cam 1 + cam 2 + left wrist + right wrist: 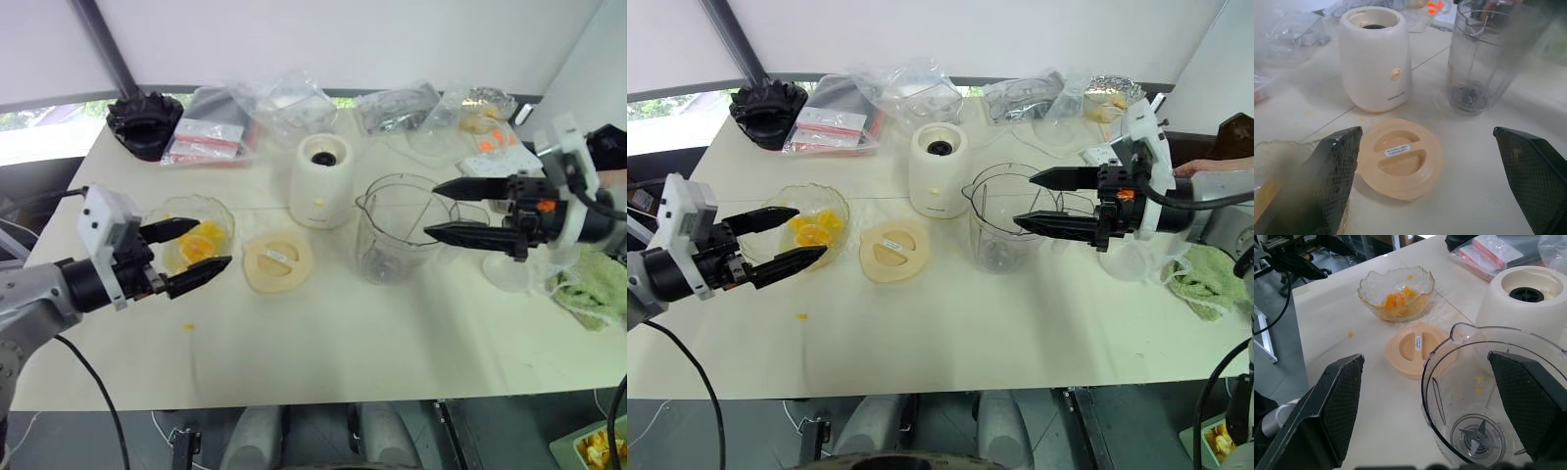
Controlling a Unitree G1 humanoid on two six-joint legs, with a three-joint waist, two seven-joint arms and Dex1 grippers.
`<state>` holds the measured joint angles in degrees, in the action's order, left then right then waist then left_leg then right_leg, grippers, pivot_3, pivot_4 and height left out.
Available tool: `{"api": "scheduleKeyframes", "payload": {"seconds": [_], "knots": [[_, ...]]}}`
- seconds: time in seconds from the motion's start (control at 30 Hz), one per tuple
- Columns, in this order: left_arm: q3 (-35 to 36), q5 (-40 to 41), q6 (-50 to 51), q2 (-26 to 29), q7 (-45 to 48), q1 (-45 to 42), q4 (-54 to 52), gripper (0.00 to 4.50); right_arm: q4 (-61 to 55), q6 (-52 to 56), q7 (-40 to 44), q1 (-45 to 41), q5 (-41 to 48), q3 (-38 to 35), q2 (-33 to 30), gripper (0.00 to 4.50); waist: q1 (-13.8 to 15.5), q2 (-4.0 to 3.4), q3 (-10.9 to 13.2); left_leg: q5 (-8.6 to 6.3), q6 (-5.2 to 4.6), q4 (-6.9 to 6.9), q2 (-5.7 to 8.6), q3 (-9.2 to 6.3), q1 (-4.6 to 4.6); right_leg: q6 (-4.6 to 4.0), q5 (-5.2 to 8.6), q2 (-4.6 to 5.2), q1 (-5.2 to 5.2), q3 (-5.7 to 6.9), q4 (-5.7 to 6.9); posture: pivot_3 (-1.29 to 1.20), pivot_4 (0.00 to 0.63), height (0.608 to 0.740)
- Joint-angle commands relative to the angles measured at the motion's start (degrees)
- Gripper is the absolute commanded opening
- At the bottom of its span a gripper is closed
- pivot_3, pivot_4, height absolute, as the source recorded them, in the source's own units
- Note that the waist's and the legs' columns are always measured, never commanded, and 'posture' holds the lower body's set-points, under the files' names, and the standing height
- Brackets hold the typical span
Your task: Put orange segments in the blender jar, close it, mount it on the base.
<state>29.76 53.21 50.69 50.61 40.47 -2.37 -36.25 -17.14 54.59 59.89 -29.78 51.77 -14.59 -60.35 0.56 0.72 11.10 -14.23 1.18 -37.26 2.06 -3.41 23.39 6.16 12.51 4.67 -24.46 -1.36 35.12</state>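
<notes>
Several orange segments (199, 245) lie in a shallow glass bowl (227, 217) at the table's left. My left gripper (214, 245) hovers open at the bowl's near side, with nothing between its fingers. The blender jar (397, 230) stands uncovered on the table, its dark blade (1476, 439) bare and only tiny flecks inside. My right gripper (431, 209) is open and empty, its fingertips level with the jar's right rim. The cream base (323, 181) stands just left of the jar. The round cream lid (278, 260) lies flat between bowl and jar.
A black ridged object (145, 122) and clear bags (211, 137) line the back edge. A green cloth (593, 284) and a clear cup (509, 269) sit at the right. A small orange bit (186, 325) lies near the front. A person's hand (1215, 166) shows at the right edge.
</notes>
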Motion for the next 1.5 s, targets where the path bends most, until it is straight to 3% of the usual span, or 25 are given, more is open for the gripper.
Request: {"api": "scheduleKeyframes", "payload": {"seconds": [0.03,0.9,1.03,1.23,1.5], "knots": [[0.7,1.2,-0.7,1.0,0.3,0.3,-1.5,4.50,-0.3,-1.1,0.3,-1.3,-0.4,-0.8,-0.9,4.22,0.0,0.00,0.0,0.00,0.00,0.00,0.00,0.00,0.00,0.00,0.00,0.00,0.00,0.00,0.00,0.00,0.150,0.740],[0.5,2.2,3.1,3.5,-6.1,-1.5,0.5,4.50,-0.2,-1.6,-0.2,-1.7,-0.6,-0.2,1.0,4.22,0.0,0.00,0.0,0.00,0.00,-0.01,0.00,0.00,0.00,0.00,0.00,-0.01,0.00,0.00,0.02,0.00,0.150,0.740],[-1.8,-2.7,3.2,4.4,-9.6,-3.1,3.9,4.50,-0.3,-1.7,-0.6,-1.6,-0.6,-0.1,1.4,4.22,0.0,0.00,0.0,0.00,0.00,-0.01,0.00,-0.01,-0.01,0.01,-0.01,-0.03,0.00,0.00,0.03,0.00,0.150,0.740],[-6.5,-7.2,7.5,0.3,-20.2,-13.3,14.7,4.50,-1.9,-1.5,-2.5,0.3,0.1,-1.1,3.4,4.22,0.2,0.01,0.0,0.01,0.00,-0.04,0.01,-0.03,-0.04,0.03,-0.02,-0.06,0.03,0.01,0.11,0.00,0.150,0.740],[-5.4,-11.4,15.2,-12.3,-35.6,-22.0,26.2,4.50,-2.0,-0.7,-2.6,-0.8,0.3,-0.5,3.1,4.22,-0.1,0.07,0.0,0.01,0.00,-0.08,0.07,-0.03,-0.03,0.26,-0.15,-0.04,0.03,-0.01,0.14,0.00,0.150,0.740]]}}
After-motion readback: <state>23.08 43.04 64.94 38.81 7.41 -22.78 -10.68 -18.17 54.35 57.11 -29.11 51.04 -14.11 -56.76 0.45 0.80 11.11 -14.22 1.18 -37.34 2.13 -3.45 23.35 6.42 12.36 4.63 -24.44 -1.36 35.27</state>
